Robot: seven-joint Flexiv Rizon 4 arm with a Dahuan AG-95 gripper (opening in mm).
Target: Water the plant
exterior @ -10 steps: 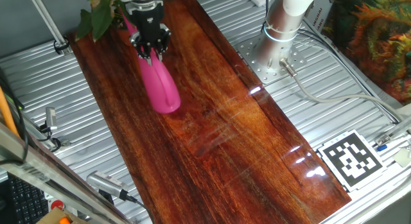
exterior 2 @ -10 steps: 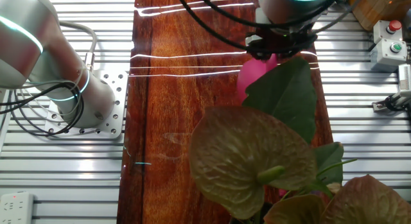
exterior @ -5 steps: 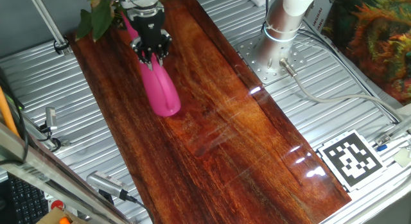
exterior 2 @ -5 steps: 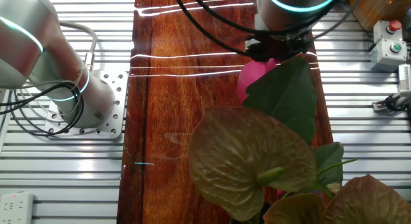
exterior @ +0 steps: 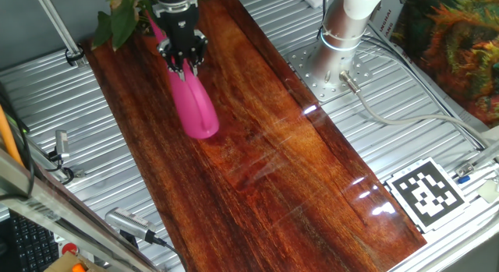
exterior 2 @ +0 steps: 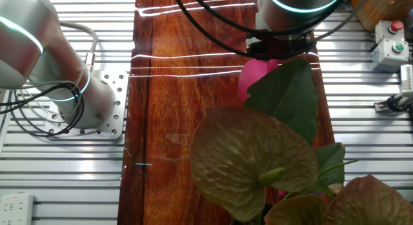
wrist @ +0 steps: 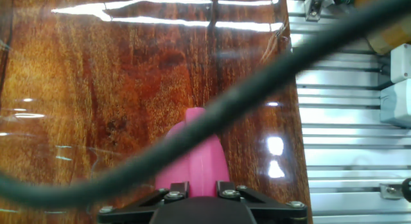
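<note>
The pink watering can is over the left part of the dark wooden board, its thin end pointing at the plant, a small cluster of dark-green leaves at the board's far left corner. My gripper is shut on the can's upper part from above. In the other fixed view the gripper holds the can, half hidden behind the plant's big leaves. In the hand view the jaws of the gripper clamp the pink can.
The arm's base stands on a metal plate right of the board. A flat orange-and-green poster fills the far right corner. A black-and-white marker tag lies at the right front. A black cable crosses the hand view.
</note>
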